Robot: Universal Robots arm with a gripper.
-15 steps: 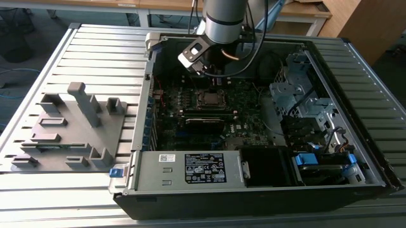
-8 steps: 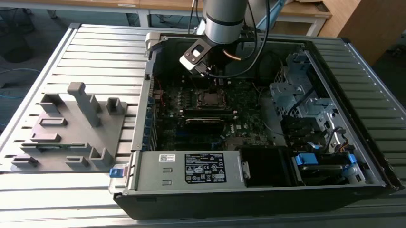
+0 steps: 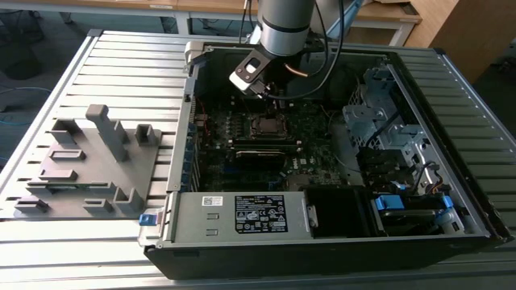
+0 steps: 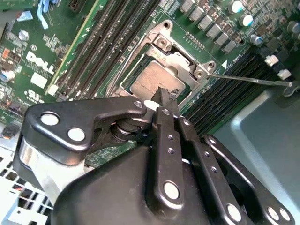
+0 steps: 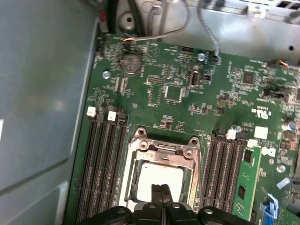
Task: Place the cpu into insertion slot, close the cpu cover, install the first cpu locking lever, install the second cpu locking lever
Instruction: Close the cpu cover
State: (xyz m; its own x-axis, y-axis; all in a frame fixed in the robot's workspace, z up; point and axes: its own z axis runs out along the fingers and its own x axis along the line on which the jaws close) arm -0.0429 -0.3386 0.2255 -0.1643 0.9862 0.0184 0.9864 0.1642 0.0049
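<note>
Metal rims the cpu (image 5: pixel 161 177) on every side: the chip is a flat square with a pale, dull grey-brown top, lying in its socket at the middle of the green motherboard (image 5: pixel 154 108). The cpu cover (image 5: pixel 165 151), a thin silvery frame with a large window, lies around it so the chip's top shows through. The gripper (image 5: pixel 161 189) hangs right over the chip, its two black fingers pressed together with nothing between them; whether the tips touch the chip I cannot tell. The first wrist view takes in the board beyond the socket, with a round coin battery (image 5: pixel 131 64), rows of black memory slots (image 5: pixel 101 164) on both flanks and one green memory module (image 5: pixel 243 185). The second wrist view adds a thin wire lever (image 4: pixel 248 80) reaching out from the socket's corner over the slots. In the exterior view the arm (image 3: pixel 284 24) comes down from twelve o'clock into an open black computer case (image 3: pixel 322 260), with a white-labelled grey power box (image 3: pixel 241 214) at six o'clock and a metal drive cage (image 3: pixel 379 115) at three. The case rests on a ribbed metal table (image 3: pixel 129 66), a grey fixture block (image 3: pixel 81 163) at nine o'clock of it; wooden desks (image 3: pixel 387 12) stand behind.
</note>
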